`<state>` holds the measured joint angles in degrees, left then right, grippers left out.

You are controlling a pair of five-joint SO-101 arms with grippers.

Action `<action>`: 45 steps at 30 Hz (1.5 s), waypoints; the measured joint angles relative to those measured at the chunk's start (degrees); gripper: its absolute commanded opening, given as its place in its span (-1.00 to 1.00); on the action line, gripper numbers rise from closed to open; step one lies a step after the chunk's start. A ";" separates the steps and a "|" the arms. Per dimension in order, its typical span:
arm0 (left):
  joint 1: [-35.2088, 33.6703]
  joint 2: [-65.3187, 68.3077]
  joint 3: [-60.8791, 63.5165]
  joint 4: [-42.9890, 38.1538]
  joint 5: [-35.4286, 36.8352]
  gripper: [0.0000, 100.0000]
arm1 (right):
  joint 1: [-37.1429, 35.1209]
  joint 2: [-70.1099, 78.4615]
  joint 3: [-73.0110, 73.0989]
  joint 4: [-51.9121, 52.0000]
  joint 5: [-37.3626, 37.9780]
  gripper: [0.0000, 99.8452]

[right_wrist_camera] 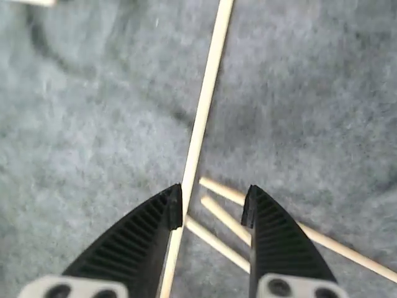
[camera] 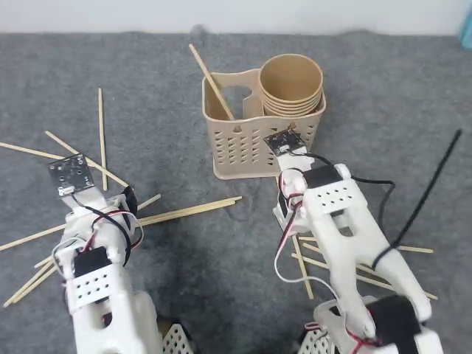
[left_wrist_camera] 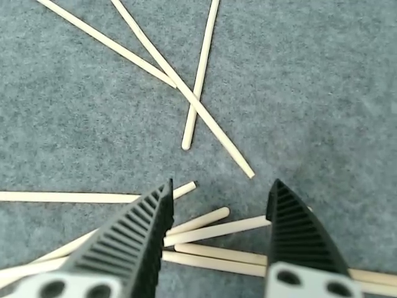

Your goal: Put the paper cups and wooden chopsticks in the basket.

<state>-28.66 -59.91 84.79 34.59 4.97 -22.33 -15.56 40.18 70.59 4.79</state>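
Above loose chopsticks [left_wrist_camera: 186,92], left end effector [left_wrist_camera: 222,184] spread empty, right end effector [right_wrist_camera: 214,187] likewise

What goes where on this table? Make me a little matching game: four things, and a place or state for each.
Things:
1. cups
2. tilted chopstick
3. left pincer
4. right pincer

Places or states:
A. open over a long chopstick, near the front of the basket
B. stacked in the basket's right compartment
C. open over crossed chopsticks on the left side of the mat
D. in the basket's left compartment, sticking out

Pairs: 1-B, 2-D, 3-C, 4-A.
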 measured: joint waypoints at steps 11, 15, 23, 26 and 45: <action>0.00 0.00 0.00 0.00 0.00 -0.54 | 0.18 7.12 0.00 -7.74 -0.97 -0.66; 0.00 0.00 0.00 0.00 0.00 -0.54 | -0.18 7.12 0.00 -8.09 -3.87 -0.69; 0.00 0.00 0.00 0.00 0.00 -0.54 | -7.03 5.89 4.75 -8.79 -6.59 -0.76; 0.00 0.00 0.00 0.00 0.00 -0.54 | -7.21 1.49 8.44 -10.90 -6.86 -0.76; 0.00 0.00 0.00 0.00 0.00 -0.54 | -2.73 -3.25 18.81 -26.81 -7.12 -0.98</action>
<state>-28.66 -59.91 84.79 34.59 4.97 -25.05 -18.81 58.99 43.78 -2.33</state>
